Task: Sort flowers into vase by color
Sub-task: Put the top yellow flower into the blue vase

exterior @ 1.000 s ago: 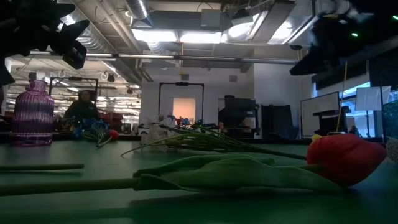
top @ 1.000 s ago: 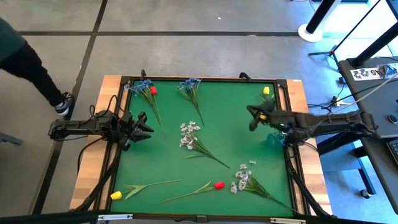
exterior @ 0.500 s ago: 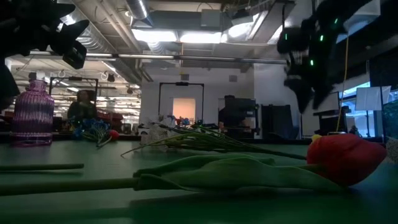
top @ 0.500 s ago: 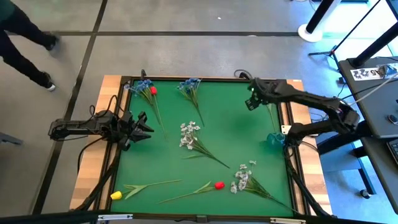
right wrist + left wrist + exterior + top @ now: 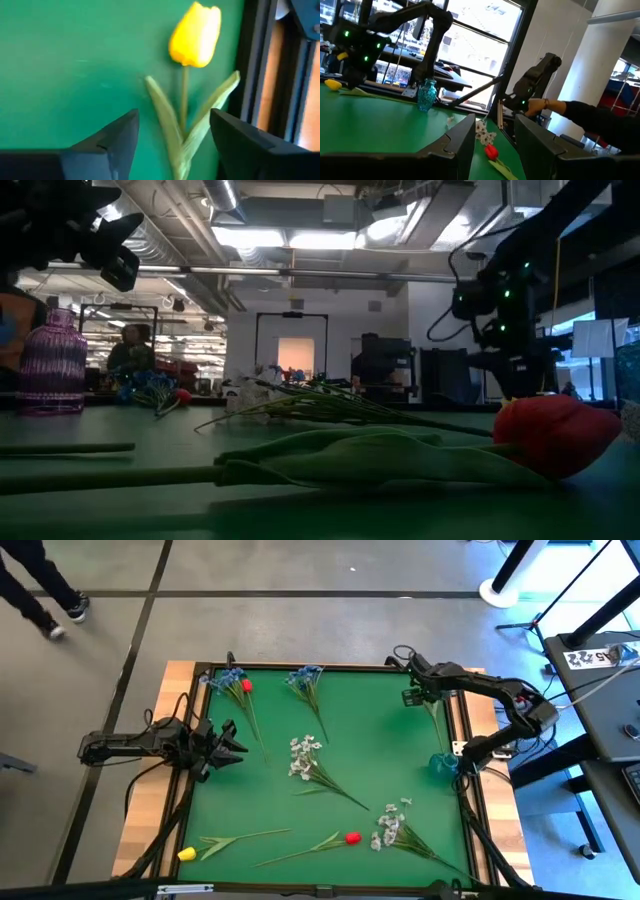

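Your right claw hangs over the far right corner of the green counter, its two fingers spread apart with nothing between them. Directly under it, in the gap as its own wrist camera sees it, lies the yellow tulip with its green stalk and two leaves, flat on the mat just beside the counter's dark edge rail. From above, only the stalk of that flower shows, trailing back from the claw toward a small blue vase that stands at the right rim, nearer to you than the claw.

Your left claw waits over the left side of the counter, parted and holding nothing. Just beyond it, toward the far left corner, a blue sprig with a red bud lies on the mat, and a second blue sprig lies a little to the right of that. Out from the left claw toward the middle, you have a white sprig. Well nearer to you, along the front edge, lie a second yellow tulip, a red tulip and another white sprig.

From counter level, a purple ribbed vase stands at the left edge, and a person walks on the floor beyond the counter.
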